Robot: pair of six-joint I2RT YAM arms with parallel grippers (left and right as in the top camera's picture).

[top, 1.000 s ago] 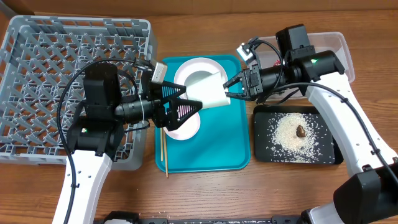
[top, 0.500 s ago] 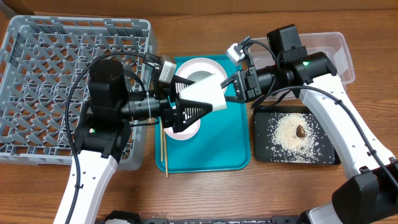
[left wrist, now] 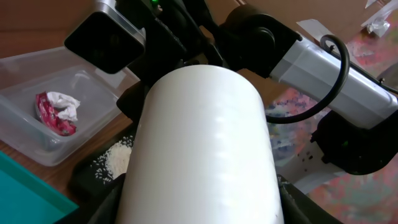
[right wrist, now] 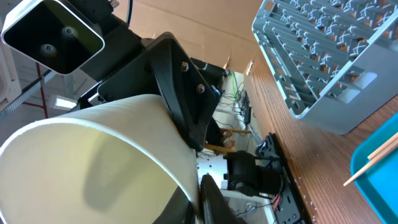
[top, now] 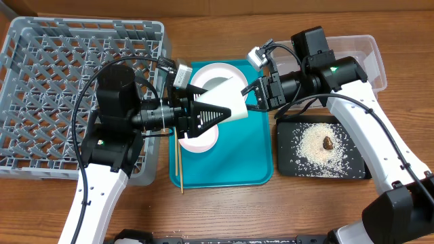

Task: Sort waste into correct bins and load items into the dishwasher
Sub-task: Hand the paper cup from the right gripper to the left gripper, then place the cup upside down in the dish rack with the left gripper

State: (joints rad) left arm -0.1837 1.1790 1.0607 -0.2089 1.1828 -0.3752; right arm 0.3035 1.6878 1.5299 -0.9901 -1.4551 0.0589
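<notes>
We are looking at the small cup [top: 229, 102], plain white and smooth, which is lying on its side in the air above the teal tray [top: 251, 163], with its mouth turned toward the right arm. The left gripper [top: 222, 113] is clasping the cup's body, its dark fingers [right wrist: 180, 93] lying against the outer wall, and the right gripper [top: 249, 96] is pinching the thin rim with its jaws closed on it. Under the cup, a larger white dish [top: 209, 73] and a smaller white dish [top: 200, 141] are resting on the tray, partly hidden by the left gripper, and the chopsticks [top: 179, 166] are lying over the tray's left edge. The grey rack [top: 41, 81] is standing at the left. At the right, the black tray [top: 356, 166] is carrying the rice [top: 313, 146] and the brown lump [top: 328, 141], and behind it the clear tub [left wrist: 25, 143] is holding the red wrapper [left wrist: 53, 115] with its paper wad. Both arms are reaching toward the middle, wrists almost level and pointing at each other.
</notes>
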